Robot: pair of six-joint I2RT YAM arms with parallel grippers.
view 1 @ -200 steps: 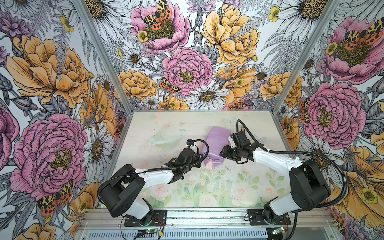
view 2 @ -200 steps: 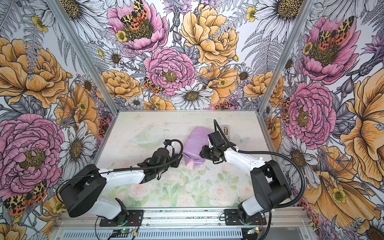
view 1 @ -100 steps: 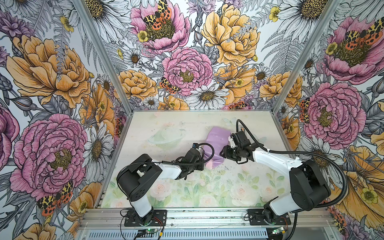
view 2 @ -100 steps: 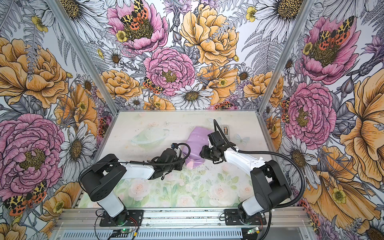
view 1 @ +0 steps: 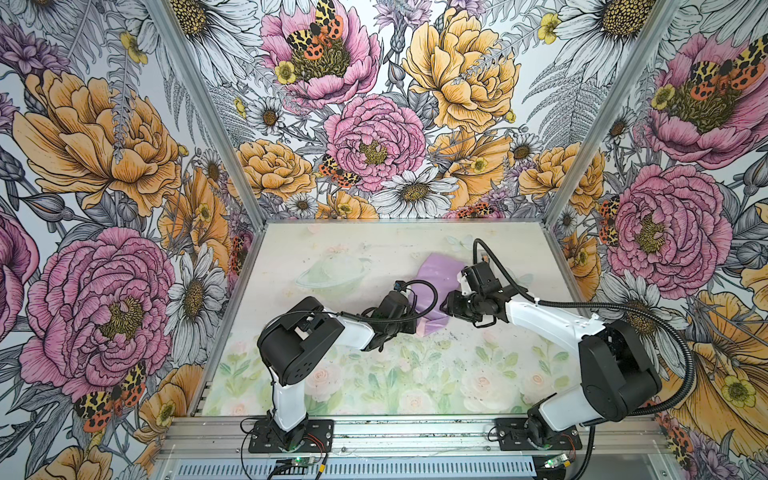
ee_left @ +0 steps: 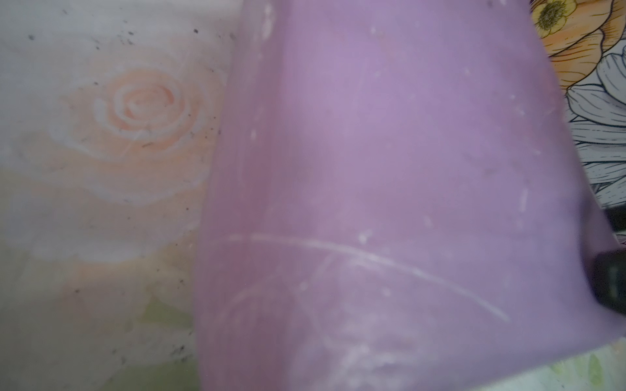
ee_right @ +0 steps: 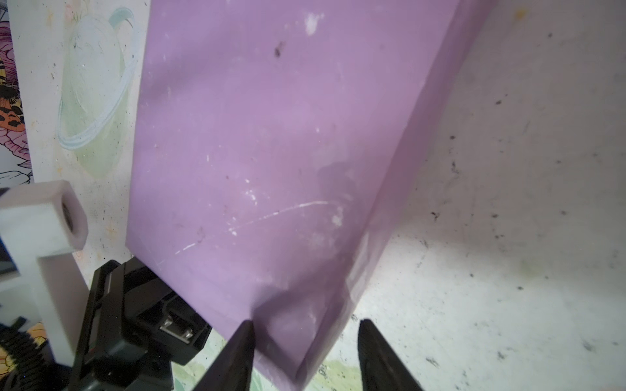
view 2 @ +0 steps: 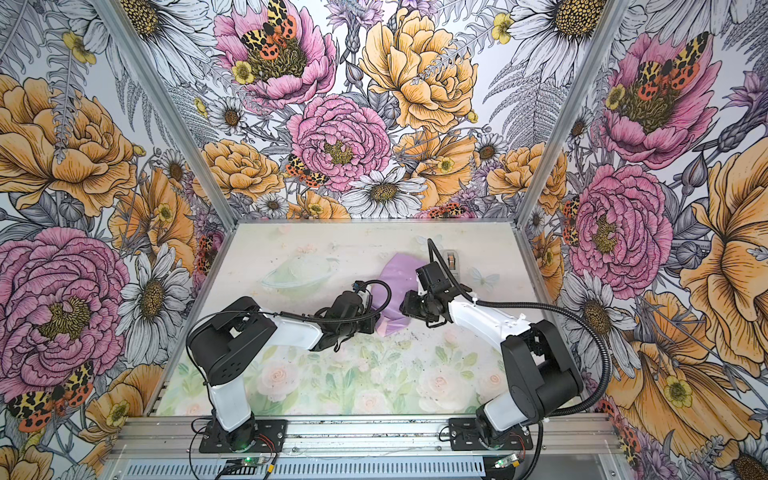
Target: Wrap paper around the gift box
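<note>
The paper (view 1: 436,282) (view 2: 395,282) shows its lilac face and is folded up into a box-like hump at the middle of the table. The gift box is hidden. My left gripper (view 1: 417,327) (view 2: 374,326) sits at the paper's near-left corner. Its jaws are hidden, and the paper (ee_left: 372,169) fills the left wrist view. My right gripper (view 1: 446,309) (view 2: 403,307) (ee_right: 310,359) is at the hump's right side. It stands open around a folded corner of the paper (ee_right: 271,152); one finger (ee_right: 237,355) is against the paper, the other stands apart from it.
A grey tape dispenser (view 2: 451,262) stands just behind my right wrist. The table (view 1: 332,374) is a worn floral mat, walled by flowered panels on three sides. The left arm's black gripper body (ee_right: 135,321) lies close beside my right fingers.
The left arm has folded in, its elbow swinging right, and its gripper has pushed up to the paper's near-left corner. The right arm and the paper have hardly moved.
</note>
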